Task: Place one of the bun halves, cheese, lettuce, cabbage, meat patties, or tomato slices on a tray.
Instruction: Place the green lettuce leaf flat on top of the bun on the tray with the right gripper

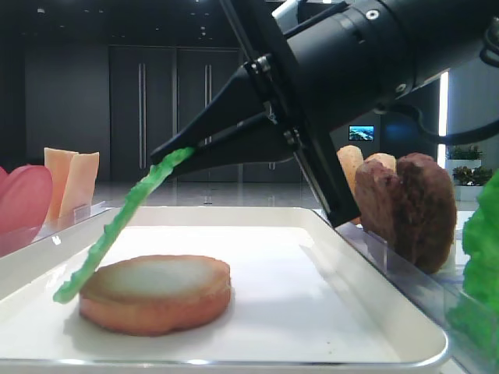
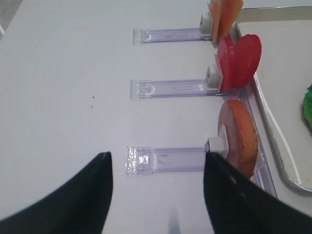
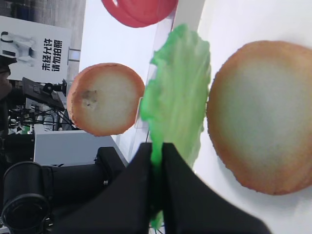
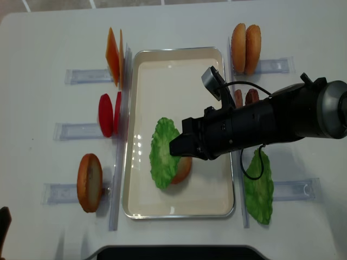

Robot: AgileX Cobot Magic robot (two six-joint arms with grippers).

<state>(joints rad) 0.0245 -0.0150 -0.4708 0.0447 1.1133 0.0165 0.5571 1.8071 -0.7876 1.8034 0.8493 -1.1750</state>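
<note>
Right tool (image 3: 156, 161) pinches lettuce (image 3: 176, 97) above bun half (image 3: 263, 117).

Food count around one tray (image 4: 135, 135)

Four bun halves (image 4: 89, 175), two lettuce leaves (image 4: 162, 153), two cheese slices (image 4: 112, 56), two tomato slices (image 4: 105, 115), two meat patties (image 4: 251, 97).

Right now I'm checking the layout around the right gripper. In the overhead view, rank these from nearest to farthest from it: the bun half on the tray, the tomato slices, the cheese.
Measured from the right gripper in the overhead view:
1. Bun half on the tray: just below the gripper, under the lettuce it holds.
2. Tomato slices: left, beyond the tray rim.
3. Cheese: far upper left.
</note>
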